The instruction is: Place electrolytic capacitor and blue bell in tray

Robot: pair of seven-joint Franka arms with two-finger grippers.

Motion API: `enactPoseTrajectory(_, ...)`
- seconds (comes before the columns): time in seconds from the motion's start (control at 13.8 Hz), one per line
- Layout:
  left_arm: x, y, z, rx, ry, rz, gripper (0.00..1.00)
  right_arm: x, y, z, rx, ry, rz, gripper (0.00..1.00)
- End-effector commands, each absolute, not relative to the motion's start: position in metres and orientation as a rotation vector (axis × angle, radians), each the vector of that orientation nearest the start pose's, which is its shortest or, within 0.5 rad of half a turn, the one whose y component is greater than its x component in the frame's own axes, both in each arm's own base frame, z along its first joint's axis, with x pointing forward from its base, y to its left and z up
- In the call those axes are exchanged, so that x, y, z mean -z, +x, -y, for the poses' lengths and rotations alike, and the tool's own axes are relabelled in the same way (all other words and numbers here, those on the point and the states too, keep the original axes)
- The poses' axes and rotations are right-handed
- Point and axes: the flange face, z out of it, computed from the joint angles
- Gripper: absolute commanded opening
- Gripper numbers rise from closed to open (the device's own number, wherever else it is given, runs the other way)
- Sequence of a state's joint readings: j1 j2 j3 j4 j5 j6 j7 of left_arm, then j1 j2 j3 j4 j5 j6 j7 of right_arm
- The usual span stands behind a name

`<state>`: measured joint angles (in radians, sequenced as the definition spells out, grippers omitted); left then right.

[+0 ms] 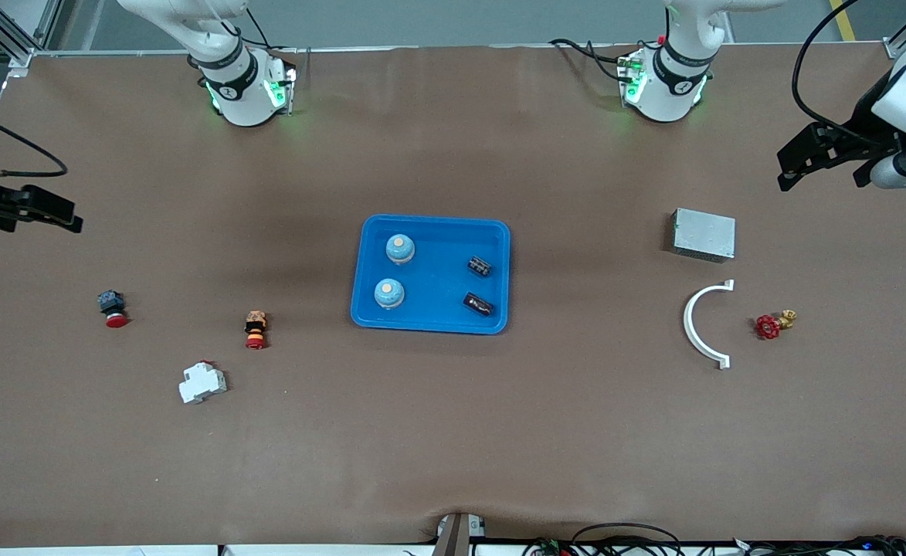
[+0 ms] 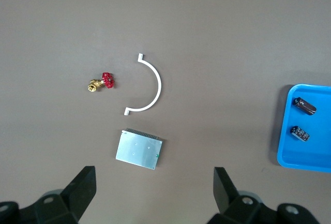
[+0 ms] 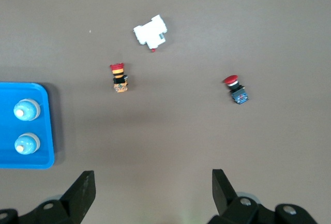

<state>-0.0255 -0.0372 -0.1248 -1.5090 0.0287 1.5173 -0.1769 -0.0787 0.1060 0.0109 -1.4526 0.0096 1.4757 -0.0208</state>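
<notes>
Electrolytic capacitors, two small dark cylinders with silvery ends, are lying on their sides inside the shallow rectangular bright-blue plastic tray (image 1: 431, 320) at the middle of the counter (image 1: 453, 432). The farther capacitor (image 1: 480, 266) and the nearer capacitor (image 1: 478, 303) are both sitting toward the left arm's end of the tray, each with its long axis lying flat and slanting diagonally across the tray floor, one end angled toward the front camera. Two pale-blue domed bells with cream buttons on top are standing upright toward the right arm's end of the tray: the farther bell (image 1: 400, 249) and the nearer bell (image 1: 389, 293), well apart from the capacitors. The tray's smooth rim is rounding at the corners.

Toward the left arm's end, a flat grey metal box (image 1: 704, 235) is resting near a thin white plastic half-ring bracket (image 1: 701, 324) and a small brass valve with a red handwheel (image 1: 774, 323). Toward the right arm's end are lying a dark push-button with a red cap (image 1: 113, 308), an orange-and-black button with a red cap (image 1: 256, 329) and a blocky white plastic breaker (image 1: 202, 382).

The left tool (image 2: 155, 182) is waiting over bare counter by the grey box, fingers spread and holding nothing. The right tool (image 3: 153, 182) is moving over its end of the counter, fingers spread and holding nothing.
</notes>
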Motion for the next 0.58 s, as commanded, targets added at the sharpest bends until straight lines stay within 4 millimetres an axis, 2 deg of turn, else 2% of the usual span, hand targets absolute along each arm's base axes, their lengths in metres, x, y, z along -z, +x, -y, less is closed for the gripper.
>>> enactPoseTrajectory(0.0,-0.679,0.528,0.077,0.095,-3.116,0.037,1.00,-0.609,0.574,0.041,-0.129,-3.130,-0.072,1.00)
enactPoseTrajectory(0.22,-0.682,0.526,0.080,0.090,-3.116,0.028,1.00,-0.591,0.559,0.038,-0.096,-3.134,-0.058,1.00)
enactPoseTrajectory(0.44,-0.682,0.526,0.082,0.090,-3.118,0.023,1.00,-0.575,0.532,0.034,-0.005,-3.140,-0.056,1.00)
enactPoseTrajectory(0.51,-0.683,0.525,0.081,0.090,-3.117,0.028,1.00,-0.575,0.532,0.034,-0.005,-3.140,-0.054,1.00)
